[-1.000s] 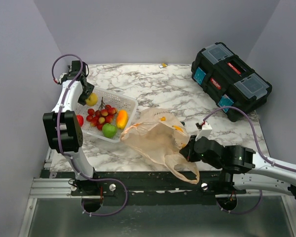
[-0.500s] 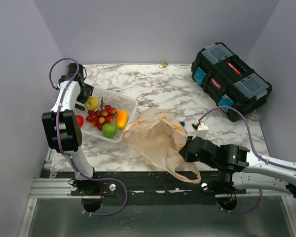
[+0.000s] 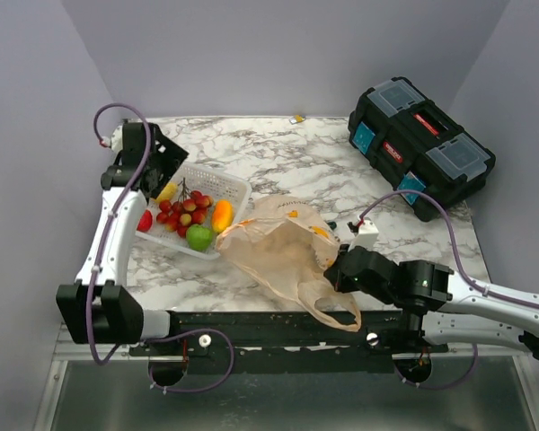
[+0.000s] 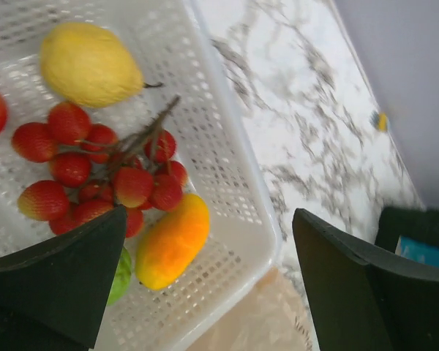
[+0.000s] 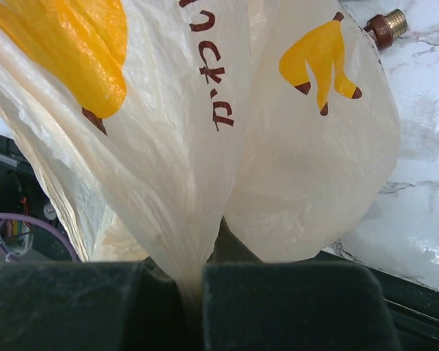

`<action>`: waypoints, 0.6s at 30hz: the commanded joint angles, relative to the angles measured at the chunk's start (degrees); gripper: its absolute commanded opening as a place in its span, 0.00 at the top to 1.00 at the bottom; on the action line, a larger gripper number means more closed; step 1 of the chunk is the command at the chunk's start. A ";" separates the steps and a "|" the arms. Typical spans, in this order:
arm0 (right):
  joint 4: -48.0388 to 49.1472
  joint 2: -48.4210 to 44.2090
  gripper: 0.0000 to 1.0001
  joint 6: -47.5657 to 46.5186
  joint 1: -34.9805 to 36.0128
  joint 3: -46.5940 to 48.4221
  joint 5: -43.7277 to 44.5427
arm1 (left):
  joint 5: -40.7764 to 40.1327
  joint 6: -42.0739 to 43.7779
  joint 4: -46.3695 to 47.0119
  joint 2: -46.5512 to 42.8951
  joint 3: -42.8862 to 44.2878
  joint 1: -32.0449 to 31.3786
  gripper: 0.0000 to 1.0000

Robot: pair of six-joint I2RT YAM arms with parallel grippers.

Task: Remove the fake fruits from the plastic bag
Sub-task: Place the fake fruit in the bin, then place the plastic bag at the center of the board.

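Thin, crinkly, translucent peach film for the plastic bag (image 3: 283, 256), printed in flat yellow and brown. Glossy moulded plastic on the lemon (image 4: 90, 64), finely pitted, on the smooth orange-yellow fruit (image 4: 173, 241) and on the green fruit (image 3: 198, 237); waxy sheen on the red berries (image 4: 72, 167). White mesh plastic, semi-gloss, for the basket (image 4: 238, 197). Polished marble-look veining across the table (image 3: 278, 153), lightly reflective. Hard matt black plastic, with smoky translucent lids, on the toolbox (image 3: 420, 144). Dull dark facing on the fingers (image 4: 366, 292) of the left gripper (image 4: 205, 285); soft-looking, matt dark pads (image 5: 293, 307) on the right gripper (image 5: 194, 303).
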 commanded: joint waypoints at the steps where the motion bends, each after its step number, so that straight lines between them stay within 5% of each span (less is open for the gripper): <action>1: 0.27 1.16 0.99 -1.34 0.30 1.45 3.27 | 10.63 14.31 13.35 -9.65 -9.48 -8.77 0.07; 11: 1.85 6.52 0.99 -7.84 0.29 5.03 8.07 | 37.11 29.40 28.98 -36.27 -28.59 -14.84 0.13; 18: 6.36 16.19 0.99 -20.39 0.10 15.98 9.01 | 43.16 36.94 22.64 -41.69 -21.92 -16.99 0.15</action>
